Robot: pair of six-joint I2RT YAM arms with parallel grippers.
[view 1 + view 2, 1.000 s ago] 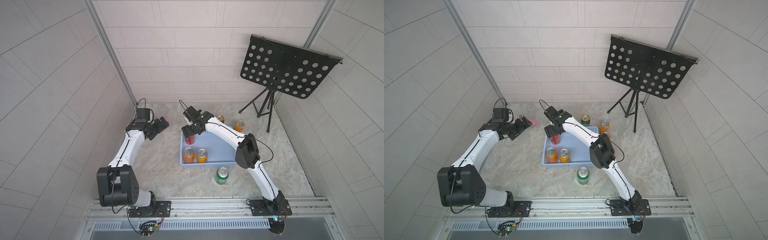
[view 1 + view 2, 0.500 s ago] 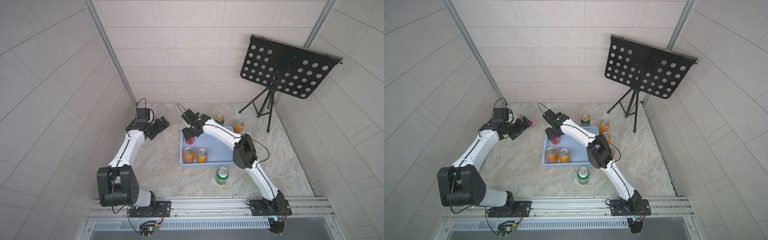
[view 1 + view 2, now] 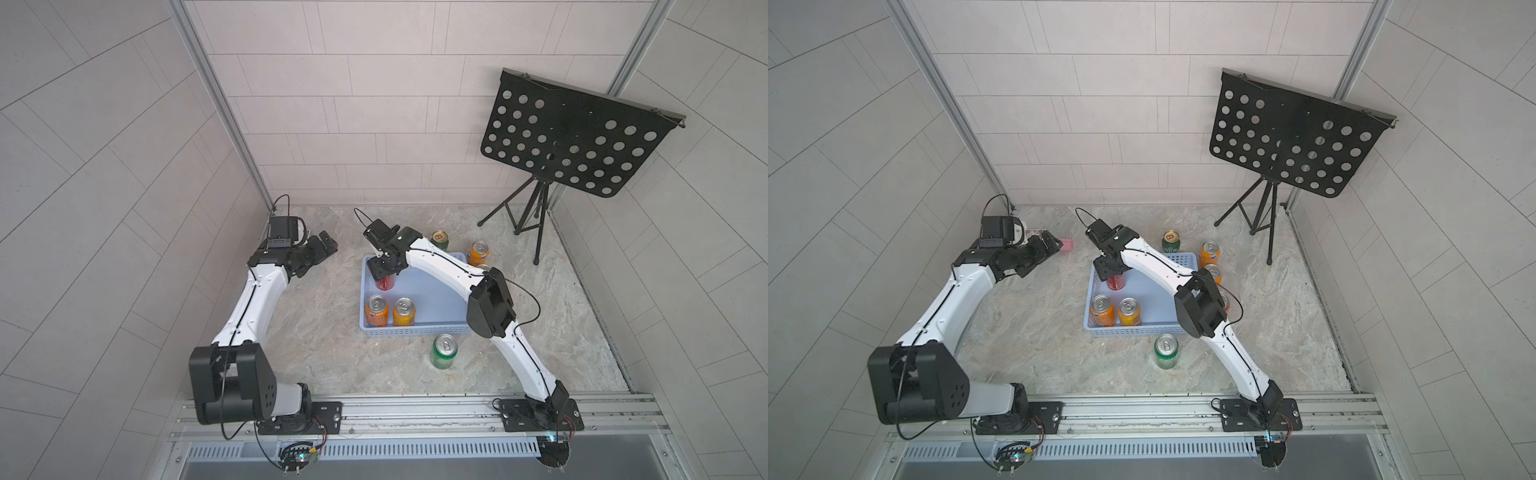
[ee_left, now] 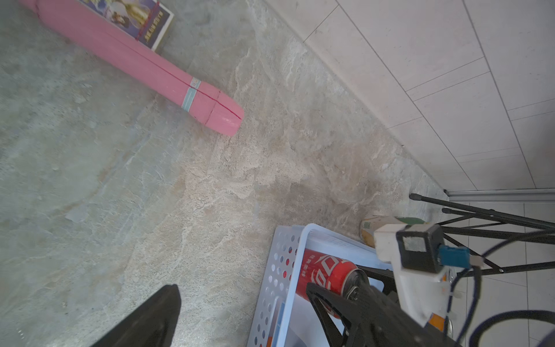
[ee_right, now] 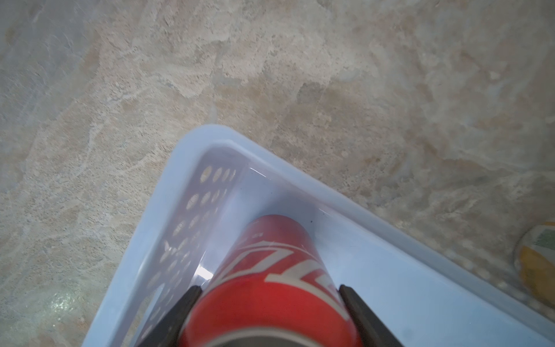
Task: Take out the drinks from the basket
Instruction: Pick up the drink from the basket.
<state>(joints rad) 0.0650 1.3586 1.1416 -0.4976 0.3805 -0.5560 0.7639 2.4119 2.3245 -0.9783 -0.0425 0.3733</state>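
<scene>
Right hand (image 5: 268,290) clamped narrow on the red can (image 5: 270,252), one finger each side. Can is upright in the far-left corner of the basket (image 3: 415,331). Left hand (image 3: 325,244): open, fingers apart. Versus a second ago, the can is slightly further right.

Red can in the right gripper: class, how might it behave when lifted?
Red can is probably rigid, since the right gripper clamps its sides without visible denting. Its glossy wall might slip. Round, it could roll if tipped.
</scene>
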